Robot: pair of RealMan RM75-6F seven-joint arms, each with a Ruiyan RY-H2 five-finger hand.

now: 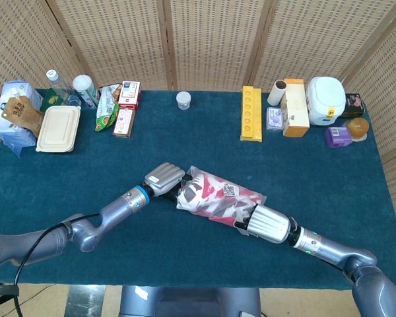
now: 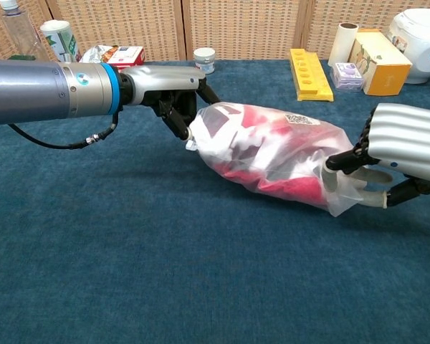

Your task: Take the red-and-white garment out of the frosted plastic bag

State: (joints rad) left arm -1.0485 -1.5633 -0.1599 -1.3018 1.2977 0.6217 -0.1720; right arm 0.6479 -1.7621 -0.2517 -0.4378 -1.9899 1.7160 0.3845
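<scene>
Table [image 1: 66,178] of dark blue cloth fills the head view; clutter stays along its top edge, well apart from the work

Frosted plastic bag [image 2: 272,154] lies on its side at centre frame, red-and-white garment [image 2: 269,143] fully inside it, nothing drawn out yet

Step in hand, as I judge it: you are securing both ends of the bag before extraction
- left hand [image 2: 175,97], upper left of the chest view, has its fingers clamped on the bag's left end, where the plastic bunches
- right hand [image 2: 387,161], right edge of the chest view, has its fingers at the bag's right end, pressed into the plastic; a full grasp cannot be confirmed from either view

Which end is the mouth cannot be told

Next move calls for you to find the opening, anchor the bag with one hand and get the other's fingers onto the cloth itself, or the plastic will come along with it
</scene>
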